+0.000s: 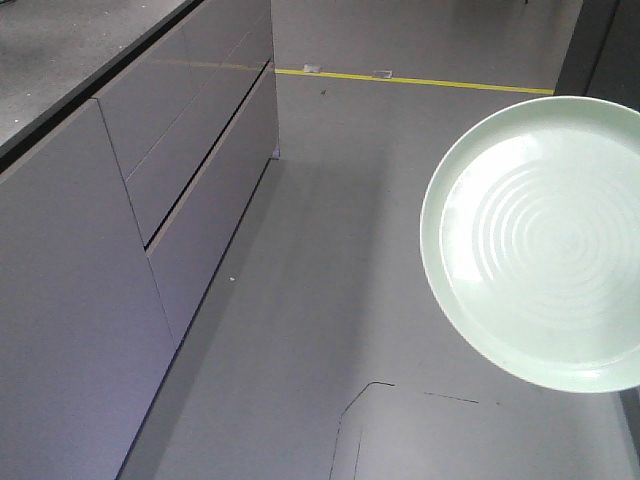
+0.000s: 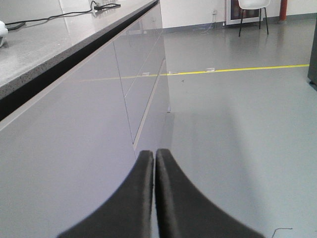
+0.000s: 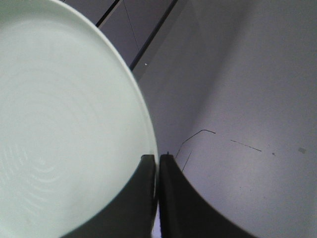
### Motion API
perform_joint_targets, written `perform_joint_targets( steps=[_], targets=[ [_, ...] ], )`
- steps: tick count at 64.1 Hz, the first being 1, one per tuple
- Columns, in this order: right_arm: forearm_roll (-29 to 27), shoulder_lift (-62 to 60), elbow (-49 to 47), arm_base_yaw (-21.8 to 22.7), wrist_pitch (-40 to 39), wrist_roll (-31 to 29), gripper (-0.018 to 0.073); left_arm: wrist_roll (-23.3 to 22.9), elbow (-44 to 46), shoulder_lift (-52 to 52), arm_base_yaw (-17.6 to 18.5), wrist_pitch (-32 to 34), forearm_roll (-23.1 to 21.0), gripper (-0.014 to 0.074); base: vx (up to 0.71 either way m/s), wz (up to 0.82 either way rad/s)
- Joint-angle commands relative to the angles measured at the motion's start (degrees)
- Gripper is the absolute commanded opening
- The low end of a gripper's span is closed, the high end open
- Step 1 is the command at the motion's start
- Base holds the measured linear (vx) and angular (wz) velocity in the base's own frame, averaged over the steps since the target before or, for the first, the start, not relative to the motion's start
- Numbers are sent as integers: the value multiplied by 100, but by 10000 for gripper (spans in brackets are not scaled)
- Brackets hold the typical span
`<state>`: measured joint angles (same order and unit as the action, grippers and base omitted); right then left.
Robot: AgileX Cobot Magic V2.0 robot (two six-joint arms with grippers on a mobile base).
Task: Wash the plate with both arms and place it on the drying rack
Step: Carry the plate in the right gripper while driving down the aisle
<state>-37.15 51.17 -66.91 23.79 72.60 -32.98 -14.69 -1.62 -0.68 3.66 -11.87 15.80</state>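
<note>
The pale mint-green plate (image 1: 540,245) with faint concentric rings hangs in the air at the right of the front view, above the grey floor. In the right wrist view the plate (image 3: 64,124) fills the left side, and my right gripper (image 3: 158,161) is shut on its rim, one finger over the face and one behind the edge. My left gripper (image 2: 154,156) is shut and empty, pointing along the cabinet front. The drying rack is out of view. The arms do not show in the front view.
A grey counter (image 1: 60,50) with handle-less drawer fronts (image 1: 190,160) runs along the left. Grey floor (image 1: 330,330) with a yellow line (image 1: 410,80) lies ahead. A white chair (image 2: 251,10) stands far back. Cables (image 2: 64,15) lie on the counter top.
</note>
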Motion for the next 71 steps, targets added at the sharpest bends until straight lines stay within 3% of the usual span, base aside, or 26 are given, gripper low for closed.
perform_joint_targets(
  steps=[1,71],
  targets=[
    [-259,-36,-124,40,53,-37,-6,-13,-136,-79,35,373,11,-6,12,5],
    [-259,-36,-124,40,53,-37,-6,-13,-136,-79,35,373,11,-6,15,-8]
  ],
)
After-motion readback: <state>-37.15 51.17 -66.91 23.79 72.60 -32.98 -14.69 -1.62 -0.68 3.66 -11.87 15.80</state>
